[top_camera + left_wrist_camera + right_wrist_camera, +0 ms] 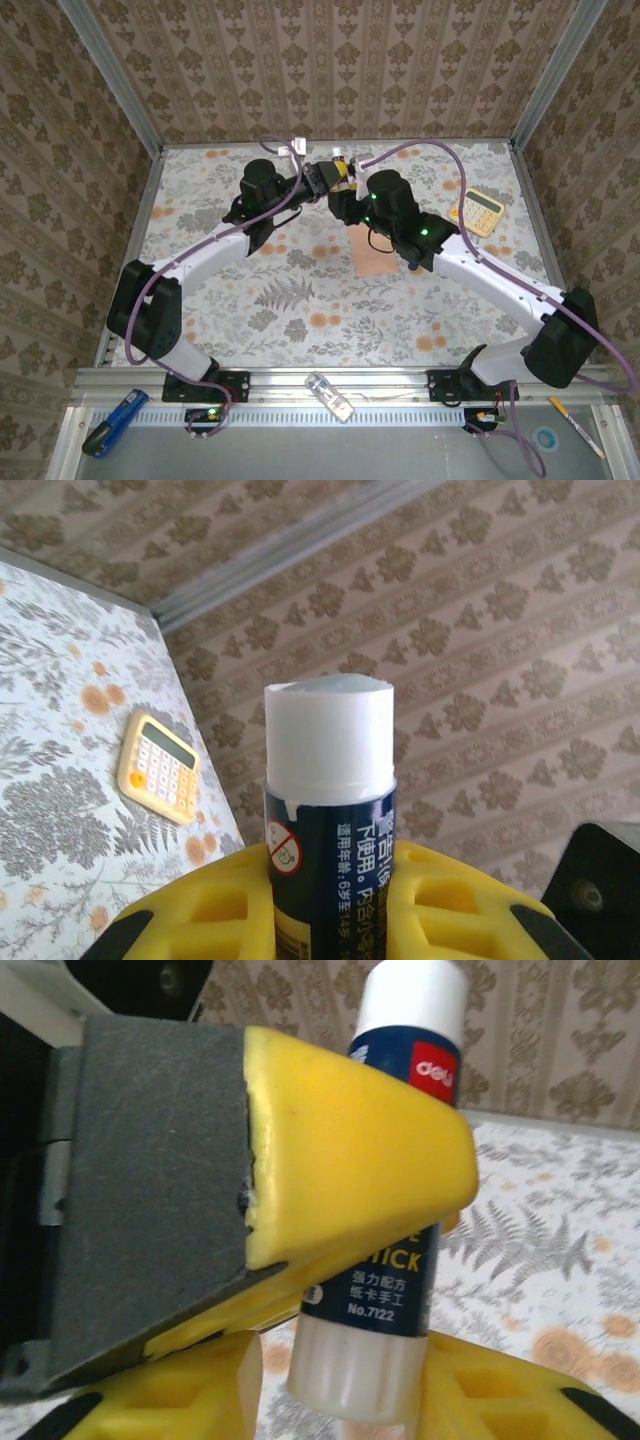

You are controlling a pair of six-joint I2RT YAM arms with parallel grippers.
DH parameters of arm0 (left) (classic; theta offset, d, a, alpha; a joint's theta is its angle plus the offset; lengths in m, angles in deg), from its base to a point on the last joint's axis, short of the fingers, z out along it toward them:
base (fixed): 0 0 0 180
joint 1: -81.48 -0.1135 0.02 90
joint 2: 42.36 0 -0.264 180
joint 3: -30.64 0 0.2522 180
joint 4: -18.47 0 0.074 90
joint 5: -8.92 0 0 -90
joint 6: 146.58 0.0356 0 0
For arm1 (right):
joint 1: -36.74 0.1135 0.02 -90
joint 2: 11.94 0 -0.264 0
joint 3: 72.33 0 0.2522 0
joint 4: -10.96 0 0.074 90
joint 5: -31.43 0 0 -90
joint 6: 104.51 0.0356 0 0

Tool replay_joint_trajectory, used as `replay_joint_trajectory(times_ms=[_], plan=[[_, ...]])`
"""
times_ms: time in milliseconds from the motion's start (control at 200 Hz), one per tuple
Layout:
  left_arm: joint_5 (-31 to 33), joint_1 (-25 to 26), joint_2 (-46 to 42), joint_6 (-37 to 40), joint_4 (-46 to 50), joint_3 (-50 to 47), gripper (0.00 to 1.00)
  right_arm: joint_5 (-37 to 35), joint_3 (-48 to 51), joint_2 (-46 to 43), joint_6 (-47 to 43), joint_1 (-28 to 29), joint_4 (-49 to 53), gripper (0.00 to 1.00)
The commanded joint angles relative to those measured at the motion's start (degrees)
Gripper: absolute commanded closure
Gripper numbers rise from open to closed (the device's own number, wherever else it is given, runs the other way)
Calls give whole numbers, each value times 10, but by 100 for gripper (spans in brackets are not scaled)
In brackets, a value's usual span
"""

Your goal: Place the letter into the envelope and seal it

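Yellow fingers (200, 910) of my left gripper (330, 880) are squeezed tight on the middle of the glue stick (328, 780). The stick pokes out past them with its white end up.

My right gripper (350, 1405) sits around the other, pale end of the glue stick. I see a small gap on one side, so it is not clamped on the stick, but I cannot tell if it is about to grip or letting go.

The envelope (372, 258) lies flat on the table (250, 300), down below the glue stick and a bit nearer to me. My right arm (480, 270) covers part of it. I cannot make out its flap, and I cannot tell if the letter is inside.

I think the envelope is thin, light and bendy. It will likely slide if I push it, and it can crease. I would press down on its flat body, away from the flap, to keep it from moving. Then I would rub the glue softly along the flap edge.

The glue stick looks hard and smooth, so it could slip. Holding it around the middle seems best.
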Motion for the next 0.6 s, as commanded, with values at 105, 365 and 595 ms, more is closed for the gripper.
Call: replay_joint_trajectory(times_ms=[105, 365, 595], plan=[[-114, -11, 6, 69, -6, 9, 100, 261, 31, -80, 62, -70, -18, 41], [-199, -45, 16, 173, 43, 21, 100, 359, 32, -148, 67, -157, 95, 29], [-177, -37, -4, 476, 306, 38, 100, 250, 21, -106, 148, -246, 251, 21]])
